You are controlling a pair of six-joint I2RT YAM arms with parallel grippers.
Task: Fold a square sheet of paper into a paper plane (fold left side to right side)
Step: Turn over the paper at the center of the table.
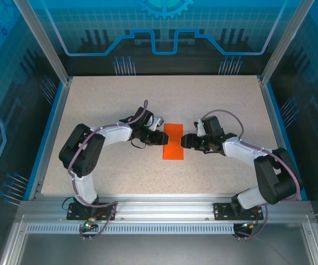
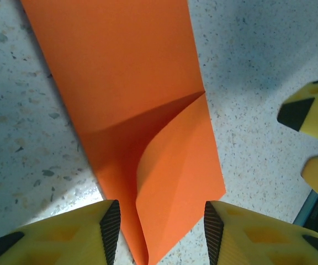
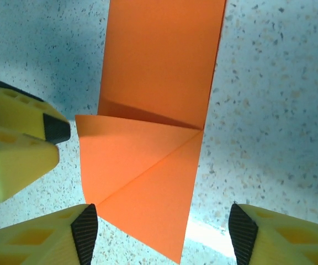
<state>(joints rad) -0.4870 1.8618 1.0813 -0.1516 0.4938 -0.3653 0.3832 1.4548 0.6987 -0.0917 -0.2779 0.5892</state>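
The square sheet of paper point(image 1: 174, 147) is bright orange and lies flat mid-table, folded into a narrow strip. Its near end carries a triangular corner flap point(image 3: 131, 160) with a diagonal crease. In the left wrist view that flap point(image 2: 175, 171) curls up off the paper point(image 2: 120, 77). My left gripper point(image 1: 160, 136) meets the strip's middle from the left, open, its pads point(image 2: 110, 229) either side of the lifted flap without touching it. My right gripper point(image 1: 186, 140) comes in from the right, open wide, its fingertips point(image 3: 85, 232) straddling the flap's corner.
The speckled table point(image 1: 109, 99) is bounded by blue side rails point(image 1: 51, 127) and an aluminium rail point(image 1: 159, 207) at the near edge. The two grippers face each other closely across the paper; the right one's yellow fingers point(image 2: 313, 118) show in the left wrist view.
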